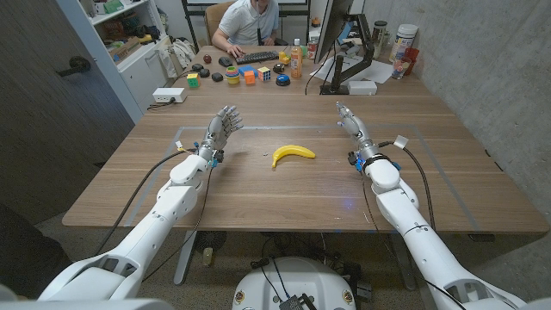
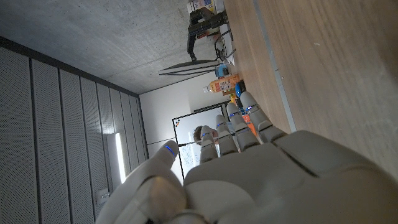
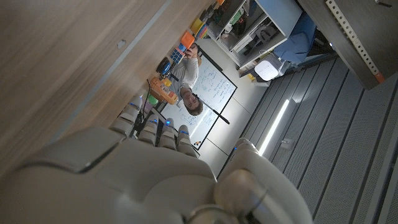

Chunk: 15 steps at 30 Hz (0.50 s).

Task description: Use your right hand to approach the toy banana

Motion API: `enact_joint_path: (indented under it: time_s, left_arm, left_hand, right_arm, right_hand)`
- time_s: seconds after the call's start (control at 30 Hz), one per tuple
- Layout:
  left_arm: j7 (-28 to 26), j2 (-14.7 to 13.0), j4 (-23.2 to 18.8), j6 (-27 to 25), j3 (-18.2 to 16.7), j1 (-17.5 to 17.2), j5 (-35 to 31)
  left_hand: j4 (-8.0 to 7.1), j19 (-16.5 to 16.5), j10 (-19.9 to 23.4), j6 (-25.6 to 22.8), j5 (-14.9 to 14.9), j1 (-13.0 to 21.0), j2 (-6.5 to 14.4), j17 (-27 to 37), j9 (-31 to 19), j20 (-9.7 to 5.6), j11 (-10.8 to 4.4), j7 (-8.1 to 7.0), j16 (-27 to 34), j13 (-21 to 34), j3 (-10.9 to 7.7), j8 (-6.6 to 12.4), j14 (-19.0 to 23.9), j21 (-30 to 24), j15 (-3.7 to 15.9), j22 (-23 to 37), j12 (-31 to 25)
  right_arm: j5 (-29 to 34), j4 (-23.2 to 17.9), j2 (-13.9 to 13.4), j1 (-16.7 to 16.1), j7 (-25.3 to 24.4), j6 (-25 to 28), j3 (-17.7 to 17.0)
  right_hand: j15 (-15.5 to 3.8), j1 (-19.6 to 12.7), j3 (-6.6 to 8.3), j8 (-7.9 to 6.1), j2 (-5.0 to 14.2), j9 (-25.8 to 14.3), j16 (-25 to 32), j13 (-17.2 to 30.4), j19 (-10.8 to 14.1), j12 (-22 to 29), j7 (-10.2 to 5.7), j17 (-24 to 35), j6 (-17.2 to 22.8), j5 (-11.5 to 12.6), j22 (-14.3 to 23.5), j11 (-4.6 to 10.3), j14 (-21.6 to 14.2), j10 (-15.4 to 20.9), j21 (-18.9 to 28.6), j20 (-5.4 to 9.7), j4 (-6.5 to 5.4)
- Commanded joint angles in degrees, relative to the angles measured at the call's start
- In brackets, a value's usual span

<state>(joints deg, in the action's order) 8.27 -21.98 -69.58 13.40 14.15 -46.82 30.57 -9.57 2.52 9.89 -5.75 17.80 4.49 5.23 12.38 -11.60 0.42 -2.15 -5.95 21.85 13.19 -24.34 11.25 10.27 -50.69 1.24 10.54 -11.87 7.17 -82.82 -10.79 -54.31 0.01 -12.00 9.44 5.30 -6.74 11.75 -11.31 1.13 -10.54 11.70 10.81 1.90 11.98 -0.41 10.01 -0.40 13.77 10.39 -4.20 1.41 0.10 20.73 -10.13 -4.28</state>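
The banana [image 1: 293, 154] lies mid-table between both hands, well apart from the right hand [image 1: 351, 122] – empty, fingers extended – so swing it inward and low, stopping just beside the fruit.

We're in an office or lab workroom: a long wooden desk [image 1: 284, 185] runs between a dark door on the left and a bare concrete wall on the right. At its far edge a person [image 1: 250, 24] sits typing on a keyboard [image 1: 256, 58], with a monitor [image 1: 331, 30] on a stand at the far right corner. Coloured puzzle cubes and small toys [image 1: 245, 76] lie scattered along that far edge. Off the far left corner stands a white shelving unit [image 1: 129, 30] stuffed with boxes.
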Motion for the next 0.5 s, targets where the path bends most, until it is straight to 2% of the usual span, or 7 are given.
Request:
enact_joint_path:
  time_s: [0.03,0.13,0.3,0.37,0.5]
  left_arm:
    - [0.78,0.82,1.24,-0.66,-0.7,0.81,-0.82]
    - [1.14,1.0,1.79,-0.67,-0.76,1.12,-0.88]
    - [1.57,1.28,2.53,-0.58,-0.89,1.5,-0.96]
    - [1.78,1.38,2.79,-0.49,-0.94,1.62,-0.97]
    - [2.04,1.55,3.26,-0.33,-1.05,1.82,-1.02]
  left_hand:
    - [-0.02,0.41,0.48,-0.15,0.23,0.03,1.12,0.26,-0.14,0.03,-0.07,-0.43,0.28,0.26,-0.4,0.31,0.41,-0.3,-0.18,0.25,-0.31]
    - [-0.02,0.41,0.48,-0.15,0.23,0.03,1.12,0.26,-0.14,0.03,-0.07,-0.43,0.28,0.26,-0.4,0.31,0.41,-0.3,-0.18,0.25,-0.31]
    - [-0.02,0.41,0.48,-0.15,0.23,0.03,1.12,0.26,-0.14,0.03,-0.07,-0.43,0.28,0.26,-0.4,0.31,0.41,-0.3,-0.18,0.25,-0.31]
    - [-0.02,0.41,0.48,-0.15,0.23,0.03,1.12,0.26,-0.14,0.03,-0.07,-0.43,0.28,0.26,-0.4,0.31,0.41,-0.3,-0.18,0.25,-0.31]
    - [-0.02,0.41,0.48,-0.15,0.23,0.03,1.12,0.26,-0.14,0.03,-0.07,-0.43,0.28,0.26,-0.4,0.31,0.41,-0.3,-0.18,0.25,-0.31]
  right_arm:
    - [11.87,1.82,2.41,1.58,-3.66,-0.86,4.81]
    - [15.98,1.24,1.96,1.79,-5.34,-0.3,6.21]
    - [22.63,-0.41,0.86,1.81,-8.05,1.16,8.29]
    - [25.22,-1.06,0.39,1.72,-9.27,1.8,9.05]
    - [29.62,-2.16,-0.56,1.72,-10.85,3.19,10.5]
  right_hand:
    - [0.07,-0.79,-0.07,-0.25,-1.4,-0.25,-0.31,0.16,0.84,0.34,-0.28,0.21,0.43,0.57,0.1,0.07,-0.6,0.24,-0.33,-0.88,1.01]
    - [0.21,-1.99,-0.11,-0.33,-2.05,-0.28,-0.42,0.18,1.22,0.29,-0.35,0.21,0.44,0.85,0.05,0.41,-0.74,0.15,-0.53,-1.7,1.93]
    - [-0.13,-3.24,-0.09,-0.43,-2.6,-0.31,-0.47,0.19,1.62,0.31,-0.4,0.21,0.49,1.15,0.01,0.43,-0.91,0.21,-0.71,-1.95,2.85]
    - [-0.19,-4.77,-0.03,-0.63,-3.18,-0.33,-0.46,0.22,2.13,0.46,-0.29,0.22,0.74,1.55,-0.01,0.7,-1.26,0.64,-0.89,-2.03,3.93]
    - [-0.2,-6.24,0.07,-0.83,-3.55,-0.36,-0.49,0.24,2.55,0.5,-0.36,0.22,1.12,1.95,-0.02,0.74,-1.5,0.8,-1.09,-2.05,4.9]
